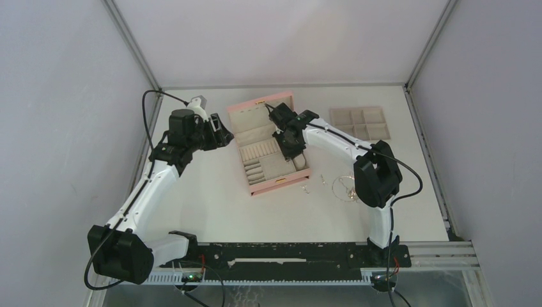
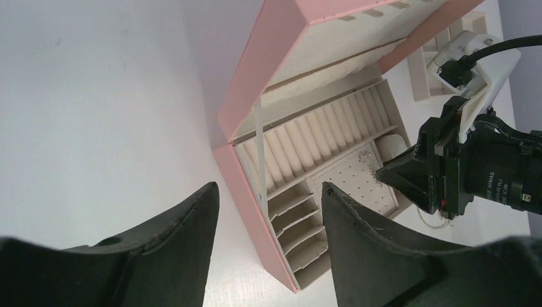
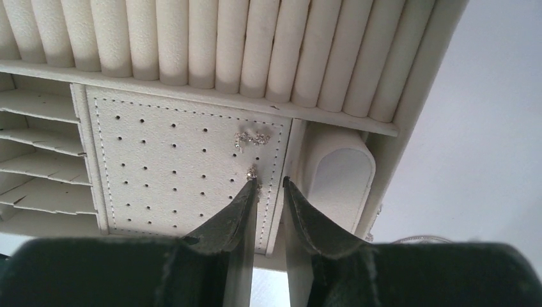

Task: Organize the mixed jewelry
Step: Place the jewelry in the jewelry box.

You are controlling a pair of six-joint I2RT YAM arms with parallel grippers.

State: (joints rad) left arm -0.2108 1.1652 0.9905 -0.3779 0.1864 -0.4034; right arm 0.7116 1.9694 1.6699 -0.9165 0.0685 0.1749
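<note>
White table (image 1: 211, 204) carries the open pink box (image 1: 279, 181). The right hand (image 3: 270, 182), the nearer one, hovers over its perforated panel (image 3: 166, 173), fingers narrowly parted on nothing. A tiny earring (image 3: 252, 173) lies at eleven o'clock, at one fingertip. The left hand (image 2: 268, 187) is spread, empty. The necklace (image 1: 344, 187) lies at four o'clock of the box.

Chain necklace (image 1: 340, 184), loop partly hidden behind right arm (image 1: 377, 176); small silver pieces (image 1: 306, 188) on worktop (image 1: 211, 204), too small to identify.
</note>
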